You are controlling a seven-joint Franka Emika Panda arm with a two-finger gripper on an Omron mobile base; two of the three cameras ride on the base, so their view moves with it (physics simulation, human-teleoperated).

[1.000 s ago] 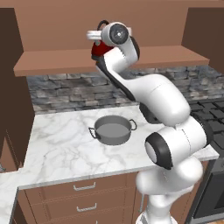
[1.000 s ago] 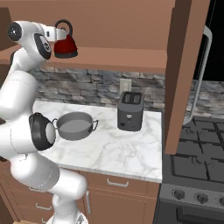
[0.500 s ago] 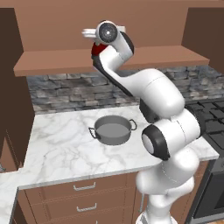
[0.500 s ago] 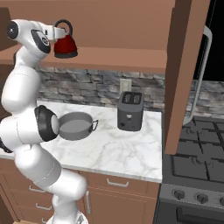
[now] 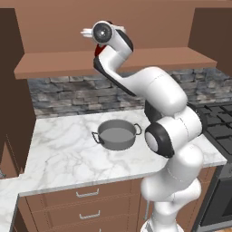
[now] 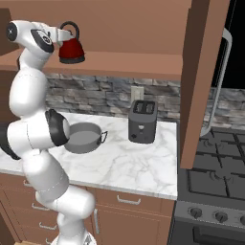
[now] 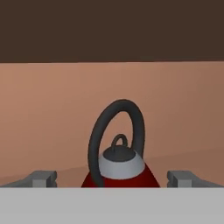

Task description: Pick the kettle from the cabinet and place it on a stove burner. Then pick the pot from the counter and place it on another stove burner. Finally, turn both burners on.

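The red kettle point(image 6: 72, 49) with its black arched handle stands on the brown cabinet shelf point(image 6: 124, 64). My gripper point(image 6: 62, 35) is raised to the shelf, level with the kettle's handle. In the hand view the kettle point(image 7: 120, 169) sits centred between my two fingertips point(image 7: 43, 178), which stand wide apart, so the gripper point(image 7: 113, 178) is open and holds nothing. From the left, my arm hides most of the kettle point(image 5: 97, 50). The grey pot point(image 5: 117, 135) rests on the white marble counter point(image 5: 59, 154). The stove burners point(image 6: 215, 167) lie at the right.
A dark grey toaster point(image 6: 142, 121) stands on the counter by the wall, right of the pot point(image 6: 84, 138). A tall brown panel point(image 6: 196, 81) hangs above where the counter meets the stove. Knobs point(image 6: 194, 212) line the stove front. Drawers point(image 5: 86, 204) sit below.
The hand has shifted slightly left along the shelf and the elbow has swung round. The kettle and pot have stayed put.
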